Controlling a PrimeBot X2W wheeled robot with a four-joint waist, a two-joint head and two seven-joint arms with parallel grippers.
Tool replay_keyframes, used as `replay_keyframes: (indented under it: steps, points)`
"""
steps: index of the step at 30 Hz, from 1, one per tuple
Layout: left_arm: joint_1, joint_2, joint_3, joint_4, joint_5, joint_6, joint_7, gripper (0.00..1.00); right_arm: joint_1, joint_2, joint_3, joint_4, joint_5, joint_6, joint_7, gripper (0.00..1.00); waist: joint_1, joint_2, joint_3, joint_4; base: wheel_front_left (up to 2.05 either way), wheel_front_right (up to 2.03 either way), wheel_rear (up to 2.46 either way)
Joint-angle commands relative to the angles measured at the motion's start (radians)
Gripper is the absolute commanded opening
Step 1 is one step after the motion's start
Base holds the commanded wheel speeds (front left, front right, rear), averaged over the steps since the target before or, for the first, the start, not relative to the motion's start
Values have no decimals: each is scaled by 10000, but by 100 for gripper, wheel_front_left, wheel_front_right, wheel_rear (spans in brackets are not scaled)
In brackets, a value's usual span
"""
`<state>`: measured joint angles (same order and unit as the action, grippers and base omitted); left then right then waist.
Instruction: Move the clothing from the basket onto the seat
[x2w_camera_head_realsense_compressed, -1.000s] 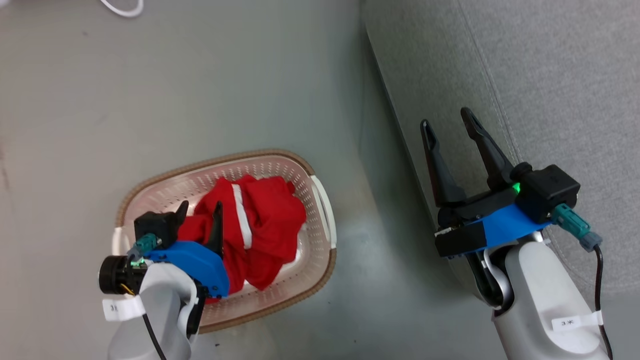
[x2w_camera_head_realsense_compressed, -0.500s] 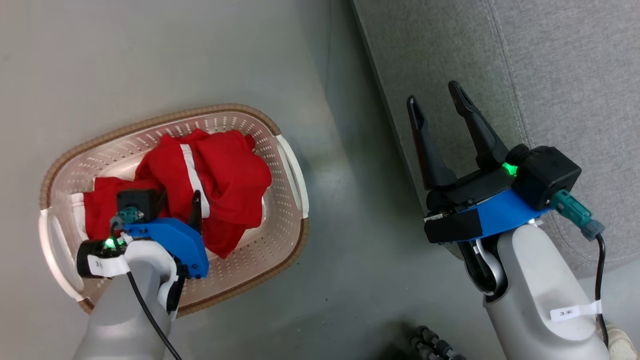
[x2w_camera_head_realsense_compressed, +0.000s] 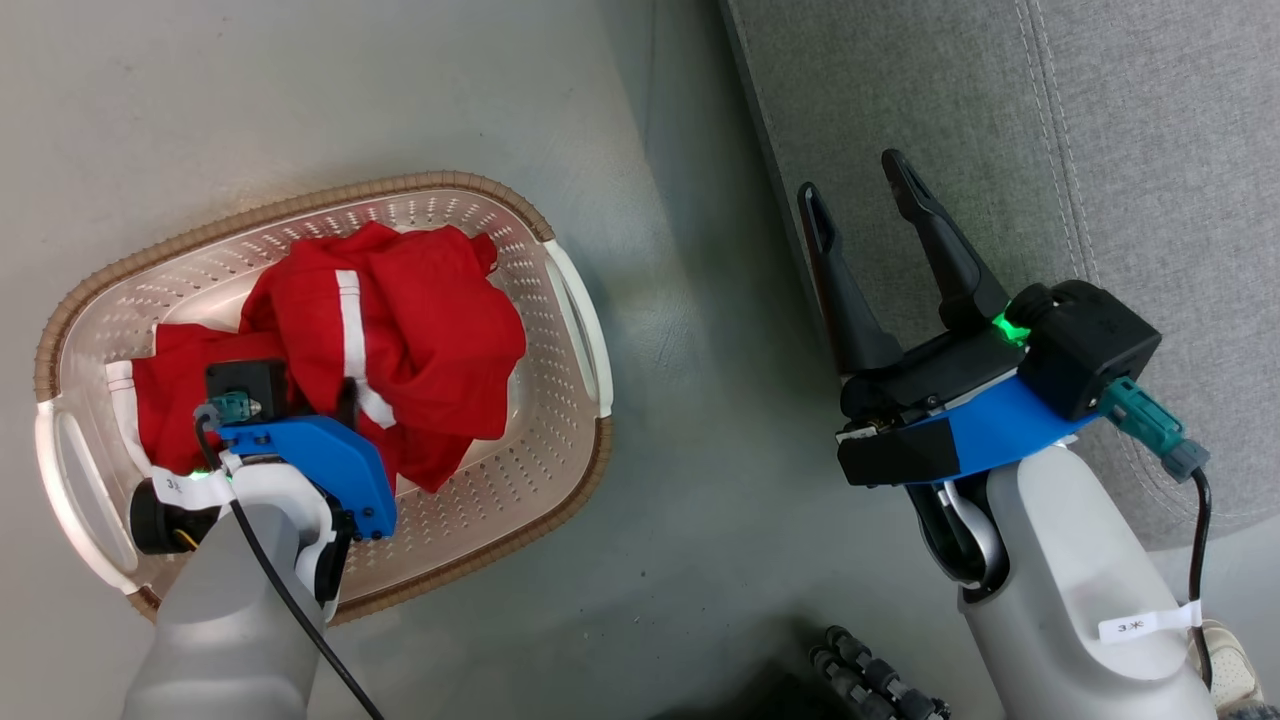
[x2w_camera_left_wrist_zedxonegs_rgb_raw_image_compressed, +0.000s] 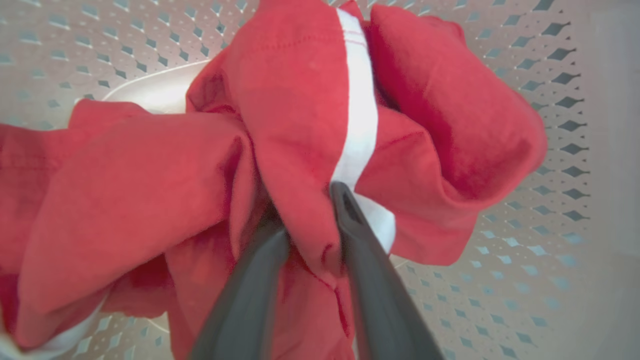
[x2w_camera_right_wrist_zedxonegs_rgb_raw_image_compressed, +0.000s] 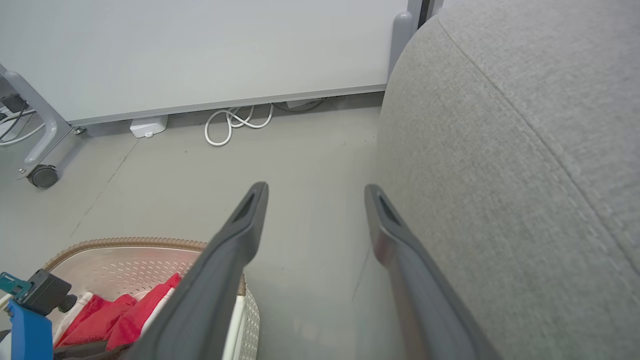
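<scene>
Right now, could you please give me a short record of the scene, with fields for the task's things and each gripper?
clothing: red with a white stripe, bunched inside the basket
basket: on the floor, beside the seat
seat: grey, no garment on the part shown
left gripper: down in the basket, jaws either side of a clothing fold; firm grip cannot be told
right gripper: open, holding nothing, by the seat's edge

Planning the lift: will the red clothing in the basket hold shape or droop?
Probably droops: the clothing lies crumpled in soft folds. It may trail, since fabric bulges either side of the left tool gripping one fold.
</scene>
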<state>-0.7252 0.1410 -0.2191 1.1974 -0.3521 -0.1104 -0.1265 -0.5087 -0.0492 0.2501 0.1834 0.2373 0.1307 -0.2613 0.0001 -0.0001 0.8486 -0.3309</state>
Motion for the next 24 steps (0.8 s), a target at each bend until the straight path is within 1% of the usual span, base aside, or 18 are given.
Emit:
replay_keyframes:
  steps: [1, 18, 24]
  points:
    - [-253, 70, -51, 89, -71, -55, -62, 0, -167, -21, 30, -23, 76, 3, -52, 100, -1, 1, 8, -5, 0, 0, 0]
    - [-525, 188, -364, 511, -420, -207, -103, 0, -281, -21, 89, 110, 199, 3, -54, 100, -1, 1, -162, 32, 0, 0, 0]
    - [-465, 150, -453, 607, -605, -193, -158, 0, -303, -20, 46, 278, 212, 3, -55, 100, -1, 1, -519, 133, 0, 0, 0]
